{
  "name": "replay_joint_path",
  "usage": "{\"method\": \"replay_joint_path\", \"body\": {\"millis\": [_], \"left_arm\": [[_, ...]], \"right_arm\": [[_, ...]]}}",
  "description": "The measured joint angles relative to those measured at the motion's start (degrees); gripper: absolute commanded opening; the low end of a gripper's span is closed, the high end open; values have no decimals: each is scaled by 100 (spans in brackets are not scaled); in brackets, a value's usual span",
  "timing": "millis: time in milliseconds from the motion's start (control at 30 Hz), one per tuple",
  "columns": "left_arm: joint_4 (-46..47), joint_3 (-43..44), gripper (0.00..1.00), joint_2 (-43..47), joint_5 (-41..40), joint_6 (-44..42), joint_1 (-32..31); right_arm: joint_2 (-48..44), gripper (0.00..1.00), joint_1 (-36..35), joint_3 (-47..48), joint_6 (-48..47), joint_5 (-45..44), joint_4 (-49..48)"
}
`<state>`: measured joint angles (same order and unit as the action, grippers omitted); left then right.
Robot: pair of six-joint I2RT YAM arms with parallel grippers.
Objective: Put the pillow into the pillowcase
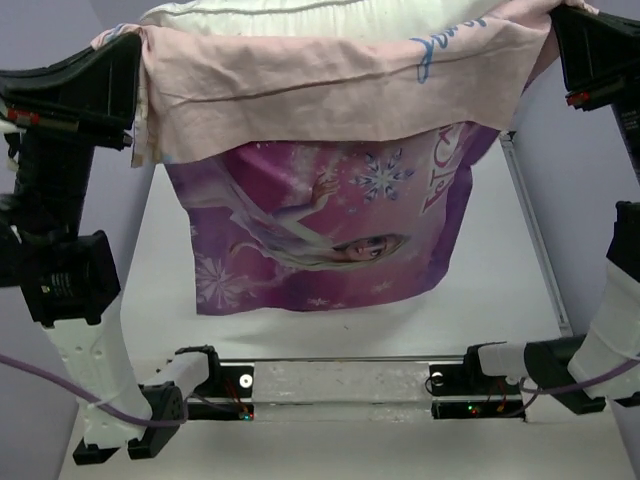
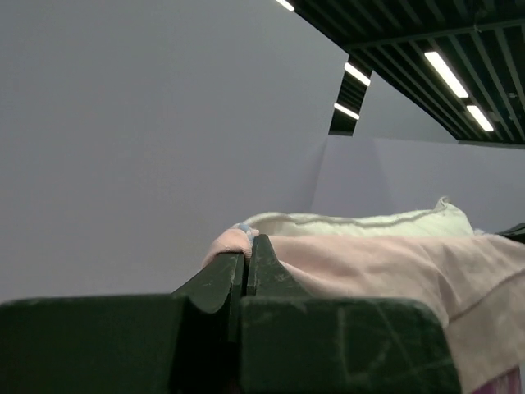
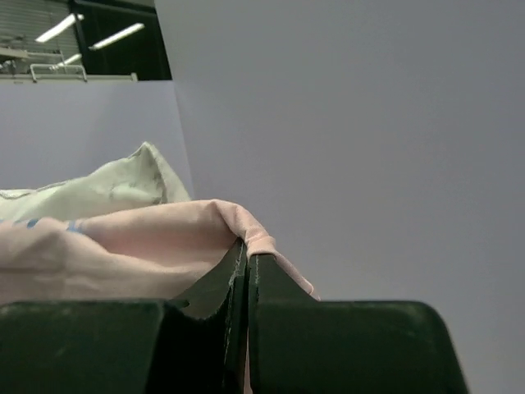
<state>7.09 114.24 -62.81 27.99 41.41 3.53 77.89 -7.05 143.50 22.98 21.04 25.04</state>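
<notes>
- Pinching the pillowcase (image 1: 330, 90) at its two upper corners, I hold it up in the air, with the table (image 1: 500, 290) lying below the pillowcase.
- My left gripper (image 2: 246, 246) has its jaws pressed together on a fold of pale pink cloth at the pillowcase's left corner.
- My right gripper (image 3: 248, 250) is clamped just as tightly on the pink hem at the pillowcase's right corner.
- Between those corners the pillowcase drapes loosely. A pink panel is turned over at the top, and a purple panel with snowflakes and a princess hangs beneath it.
- Beyond the pillowcase's pink edge the pillow (image 1: 300, 15) bulges out, white and plump. How much of it sits inside the pillowcase I cannot tell.
- I judge the pillowcase thin, limp and light, so it may slip from a pinch under a hard tug. The hem corners are the surest hold.
- The pillow looks soft, bulky and springy. It should squash easily, and a corner or seamed edge would grip best.
</notes>
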Motion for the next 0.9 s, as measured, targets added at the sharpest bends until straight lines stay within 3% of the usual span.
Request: {"method": "replay_joint_path", "body": {"millis": [100,133,167,267,333,367,400,500,533,633,667,800,900], "left_arm": [[378,-942,0,584,-118,7,11],[348,-940,0,647,-103,13,11],[160,-658,0,581,-31,46,11],[-151,1034,0,-190,208,-26,7],[109,734,0,-118,59,-17,4],[413,192,0,162,-31,11,13],[286,63,0,275,-20,28,22],[-175,1147,0,-267,229,81,17],[-136,1355,0,-376,225,55,26],[243,356,0,-26,-2,90,31],[131,90,0,142,-26,114,35],[-396,1403,0,-431,227,31,28],[9,332,0,-85,-2,87,46]], "right_arm": [[-811,0,24,-1451,0,-133,-590],[-861,0,24,-1399,-17,-133,-452],[-643,0,24,-684,-15,-72,-68],[55,0,-4,929,-39,94,-20],[-350,0,-4,170,-28,-52,-446],[-782,0,-2,-774,-22,-166,-804],[-925,0,7,-901,-57,-160,-592],[-188,0,17,634,-48,17,-136],[-105,0,20,699,-63,42,-348],[-800,0,24,-1093,-35,-142,-863],[-807,0,24,-1064,-28,-175,-634],[-140,0,17,52,-7,31,-330],[-634,0,24,-1064,2,-177,-702]]}}
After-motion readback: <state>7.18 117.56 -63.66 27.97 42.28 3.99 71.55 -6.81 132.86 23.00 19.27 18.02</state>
